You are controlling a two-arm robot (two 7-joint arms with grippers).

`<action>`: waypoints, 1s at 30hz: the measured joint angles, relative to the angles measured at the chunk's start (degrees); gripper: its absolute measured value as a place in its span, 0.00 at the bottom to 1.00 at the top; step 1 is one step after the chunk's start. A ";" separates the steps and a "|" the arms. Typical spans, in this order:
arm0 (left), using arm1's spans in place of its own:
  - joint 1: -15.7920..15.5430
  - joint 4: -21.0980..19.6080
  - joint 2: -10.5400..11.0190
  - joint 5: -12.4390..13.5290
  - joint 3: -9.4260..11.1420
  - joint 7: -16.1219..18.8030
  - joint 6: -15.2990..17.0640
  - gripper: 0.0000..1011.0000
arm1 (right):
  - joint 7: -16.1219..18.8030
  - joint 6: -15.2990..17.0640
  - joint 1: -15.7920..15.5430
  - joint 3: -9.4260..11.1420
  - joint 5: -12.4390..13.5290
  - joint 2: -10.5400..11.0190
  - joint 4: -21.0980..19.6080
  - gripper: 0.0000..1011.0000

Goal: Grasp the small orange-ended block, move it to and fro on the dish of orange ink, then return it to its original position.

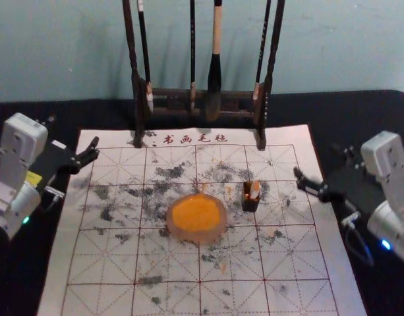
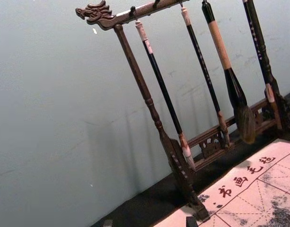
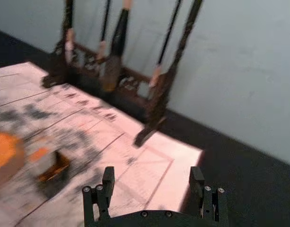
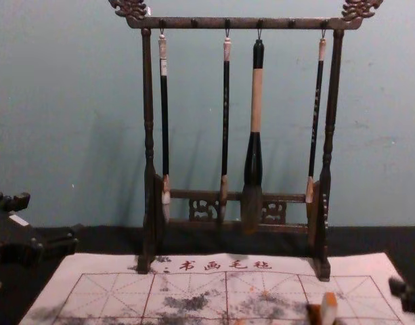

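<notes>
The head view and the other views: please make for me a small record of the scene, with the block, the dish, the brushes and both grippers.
block: in small dark box, orange end up
dish: holds orange ink, left of the box
brushes: four, hanging from rack
left gripper: open, beside the mat's left edge
right gripper: open, at the mat's right side

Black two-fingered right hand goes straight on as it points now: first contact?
Probably the right post of the dark carved-wood brush rack. Height is hard to judge, so the right hand might brush the white gridded mat sooner.
</notes>
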 joint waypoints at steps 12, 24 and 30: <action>0.00 0.00 0.00 0.00 0.00 0.00 0.00 0.99 | 3.63 2.38 -6.62 -0.77 1.49 -0.11 -6.49 0.99; 0.00 0.00 0.00 0.00 0.00 0.00 0.00 0.99 | 2.46 2.78 -5.23 -2.48 -1.71 -6.50 -4.89 0.99; 0.00 0.00 0.00 0.00 0.00 0.00 0.00 0.99 | 0.49 3.62 -3.78 -2.46 -3.46 -10.05 -2.68 0.99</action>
